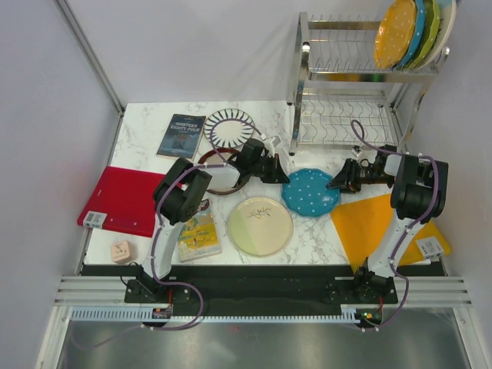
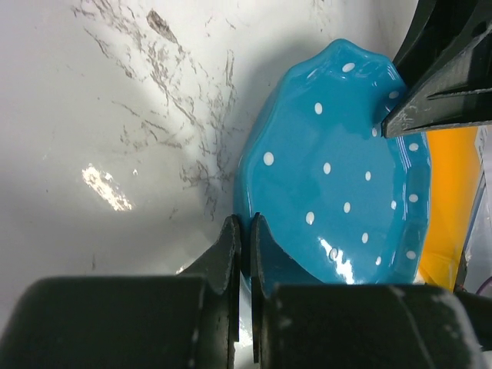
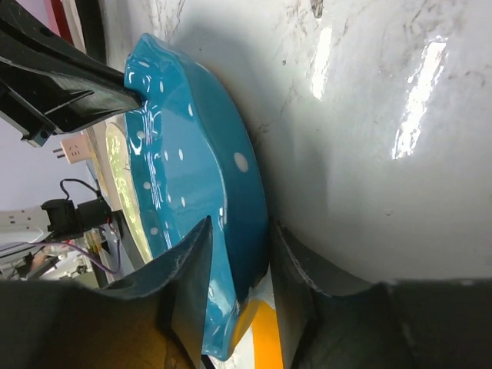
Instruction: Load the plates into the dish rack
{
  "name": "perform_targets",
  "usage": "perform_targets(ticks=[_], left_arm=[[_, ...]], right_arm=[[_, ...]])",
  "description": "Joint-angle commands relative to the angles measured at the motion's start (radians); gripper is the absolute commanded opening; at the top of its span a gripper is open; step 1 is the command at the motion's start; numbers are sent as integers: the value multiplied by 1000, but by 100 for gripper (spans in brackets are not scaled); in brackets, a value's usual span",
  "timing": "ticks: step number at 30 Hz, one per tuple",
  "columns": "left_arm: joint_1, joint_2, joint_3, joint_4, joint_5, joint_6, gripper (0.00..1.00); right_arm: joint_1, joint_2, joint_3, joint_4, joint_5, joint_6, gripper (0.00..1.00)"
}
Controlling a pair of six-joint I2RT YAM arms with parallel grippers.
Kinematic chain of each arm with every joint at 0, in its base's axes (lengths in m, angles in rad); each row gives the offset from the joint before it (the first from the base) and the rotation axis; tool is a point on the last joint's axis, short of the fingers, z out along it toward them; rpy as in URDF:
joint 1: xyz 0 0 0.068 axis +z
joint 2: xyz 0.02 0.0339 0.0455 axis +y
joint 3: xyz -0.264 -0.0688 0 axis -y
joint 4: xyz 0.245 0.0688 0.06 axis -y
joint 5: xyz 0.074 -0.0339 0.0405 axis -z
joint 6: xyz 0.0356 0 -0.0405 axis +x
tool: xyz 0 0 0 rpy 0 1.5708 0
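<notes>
The teal scalloped plate with white dots point(image 1: 310, 192) lies on the marble table point(image 1: 146, 131) in front of the dish rack point(image 1: 346, 115). My left gripper point(image 1: 283, 175) is shut, its tips point(image 2: 246, 223) against the plate's left rim point(image 2: 330, 177). My right gripper point(image 1: 332, 185) is open with its jaws point(image 3: 241, 223) astride the plate's right rim point(image 3: 192, 154), one finger over it and one under it. The cream-and-green twig plate point(image 1: 260, 225), the maroon-rimmed plate point(image 1: 214, 157) and the striped plate point(image 1: 229, 128) lie on the table. The maroon-rimmed plate is partly hidden under my left arm.
Several plates point(image 1: 411, 31) stand in the rack's upper shelf at the right. An orange board point(image 1: 377, 223) lies by the teal plate's right side. A red board point(image 1: 127, 198), a dark book point(image 1: 181, 135), a small picture book point(image 1: 200, 234) and a pink block point(image 1: 121, 250) lie at the left.
</notes>
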Motion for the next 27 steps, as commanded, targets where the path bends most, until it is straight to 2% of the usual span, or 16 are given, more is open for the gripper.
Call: perform_targets(ticks=[1,5,7,11,12,13,14,15,18,20,24,27], left_arm=[[-4,42,66,26,-40,-67,2],[-4,51,77,32,-41,-72,2],[-4,53,75,34,-42,-73,2],[-4,56,72,43,-42,-83,2],[-6,61,72,44,-42,-83,2],[-7,62,75,46,-48,-83,2],[-9,62,77,43,-54,-78,7],[-9,52,77,37,-80,-67,27],[1,15,70,0,-126,2,56],[31,-37,55,-12,-117,41,60],[115,-174,-12,-58,-58,86,62],[183,-274,-49,-113,-47,154,63]], right_arm=[[15,52,17,-46,23,-48,41],[35,67,39,-105,0,-85,44],[35,64,40,-109,-2,-85,41],[37,67,39,-120,-22,-91,25],[37,70,43,-129,-52,-94,12],[35,73,48,-140,-71,-101,3],[35,64,51,-143,-76,-103,0],[35,51,59,-151,-76,-105,0],[26,-20,106,-230,-59,-164,0],[26,-84,137,-295,-44,-204,0],[24,-201,221,-536,-8,-342,0],[24,-299,290,-652,41,-411,0]])
